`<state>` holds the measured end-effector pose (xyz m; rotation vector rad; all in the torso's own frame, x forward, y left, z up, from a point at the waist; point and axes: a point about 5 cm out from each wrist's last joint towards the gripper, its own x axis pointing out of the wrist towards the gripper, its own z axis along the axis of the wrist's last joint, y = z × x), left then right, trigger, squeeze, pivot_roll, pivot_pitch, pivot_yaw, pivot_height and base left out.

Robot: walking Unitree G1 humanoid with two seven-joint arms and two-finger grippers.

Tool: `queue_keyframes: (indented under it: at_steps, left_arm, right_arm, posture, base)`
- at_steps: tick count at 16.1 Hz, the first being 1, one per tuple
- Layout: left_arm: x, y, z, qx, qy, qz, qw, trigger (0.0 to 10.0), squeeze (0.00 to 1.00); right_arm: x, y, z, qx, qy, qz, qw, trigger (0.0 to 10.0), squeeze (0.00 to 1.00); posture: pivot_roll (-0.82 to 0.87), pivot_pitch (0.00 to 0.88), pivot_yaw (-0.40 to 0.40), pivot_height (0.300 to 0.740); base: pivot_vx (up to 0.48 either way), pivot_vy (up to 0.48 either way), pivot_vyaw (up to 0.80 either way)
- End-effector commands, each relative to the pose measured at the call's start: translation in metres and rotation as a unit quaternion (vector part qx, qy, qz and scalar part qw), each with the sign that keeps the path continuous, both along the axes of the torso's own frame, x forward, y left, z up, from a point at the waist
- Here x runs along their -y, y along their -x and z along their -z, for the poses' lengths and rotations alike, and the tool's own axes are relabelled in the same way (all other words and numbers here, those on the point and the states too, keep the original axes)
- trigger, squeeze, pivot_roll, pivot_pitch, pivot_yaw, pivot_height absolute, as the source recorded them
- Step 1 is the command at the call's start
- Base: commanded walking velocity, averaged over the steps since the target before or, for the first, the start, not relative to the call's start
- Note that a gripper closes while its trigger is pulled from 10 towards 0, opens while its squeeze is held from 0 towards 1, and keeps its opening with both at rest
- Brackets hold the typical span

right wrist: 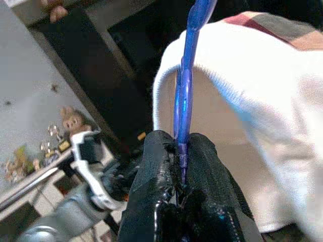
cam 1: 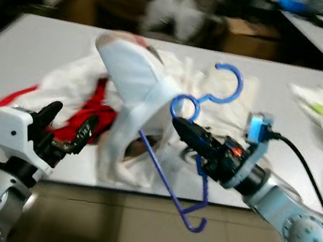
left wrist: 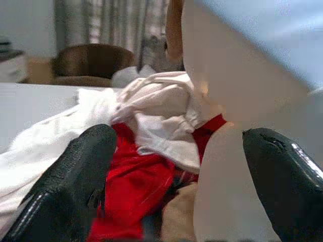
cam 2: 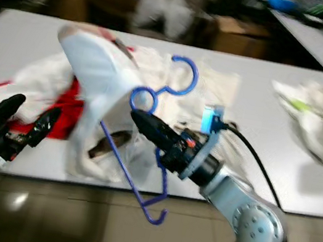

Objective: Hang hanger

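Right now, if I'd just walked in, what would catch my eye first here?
Probably the blue hanger, pinched by the right gripper above the white table's near edge, with a white garment draped over it. Next, the red cloth in the pile beside it, where the left gripper is open.

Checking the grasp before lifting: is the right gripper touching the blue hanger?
Touching. The right wrist view shows the right gripper shut on the blue hanger.

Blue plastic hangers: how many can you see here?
1. The blue plastic hanger is pinched in the right end effector above the table edge, a white garment draped on it. Others could hide under the clothes.
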<state>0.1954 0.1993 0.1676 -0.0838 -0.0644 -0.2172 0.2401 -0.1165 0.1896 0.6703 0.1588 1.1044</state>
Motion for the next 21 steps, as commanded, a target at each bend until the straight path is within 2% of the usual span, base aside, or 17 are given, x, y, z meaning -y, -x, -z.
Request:
queue_keyframes:
  at_steps: [1,6,21]
  left_arm:
    - [0.001,0.001,-0.003,0.007,-0.012,0.001,1.0,10.0,0.0]
    - [0.011,0.004,0.002,-0.002,-0.021,0.02,1.0,10.0,0.0]
    - [0.017,0.006,0.003,-0.001,-0.018,0.028,0.999,10.0,0.0]
  right_arm:
    - [-0.001,0.002,-0.004,0.019,0.0,-0.006,1.0,10.0,0.0]
    - [0.003,0.008,0.003,0.019,0.013,-0.003,1.0,10.0,0.0]
    - [0.004,0.013,0.008,0.033,0.033,-0.029,0.998,10.0,0.0]
  posture:
    - [0.03,0.0,0.001,0.74]
    - [0.03,0.0,0.009,0.74]
    - [0.04,0.0,0.006,0.74]
  base:
    - [0.0,0.0,0.8]
    - [0.0,-0.245,0.8]
    - [0.0,-0.245,0.8]
